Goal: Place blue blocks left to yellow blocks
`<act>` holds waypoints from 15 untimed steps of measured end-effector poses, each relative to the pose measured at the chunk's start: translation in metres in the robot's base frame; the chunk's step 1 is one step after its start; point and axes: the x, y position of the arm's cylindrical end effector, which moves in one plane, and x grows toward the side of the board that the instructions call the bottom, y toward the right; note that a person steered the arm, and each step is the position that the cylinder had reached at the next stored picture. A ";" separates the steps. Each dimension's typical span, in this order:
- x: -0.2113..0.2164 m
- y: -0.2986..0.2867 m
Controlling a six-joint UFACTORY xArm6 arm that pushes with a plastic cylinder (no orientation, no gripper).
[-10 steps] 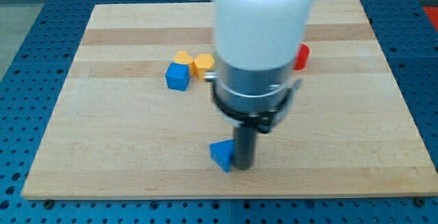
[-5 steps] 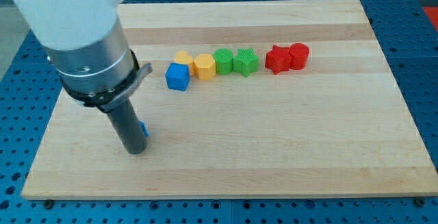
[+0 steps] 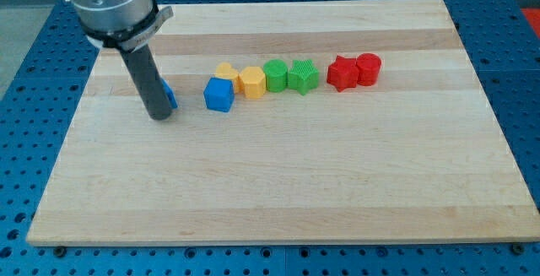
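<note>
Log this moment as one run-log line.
my tip: view's left, touching small blue block | blue cube: beside yellow blocks | task: unfinished

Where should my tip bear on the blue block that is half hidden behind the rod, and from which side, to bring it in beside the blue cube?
My tip already sits against that small blue block's left face, with the blue cube to its right. Bear on that left face and push toward the view's right. Most of the block is hidden by the rod, so its shape is unclear; probably keep the contact centred so it does not slip off.
</note>
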 end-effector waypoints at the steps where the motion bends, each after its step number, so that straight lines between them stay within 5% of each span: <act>1: 0.002 0.003; 4: 0.008 0.118; 6: -0.016 0.084; 8: 0.035 0.077; 10: -0.014 0.067; 13: 0.013 0.007; 15: -0.034 -0.019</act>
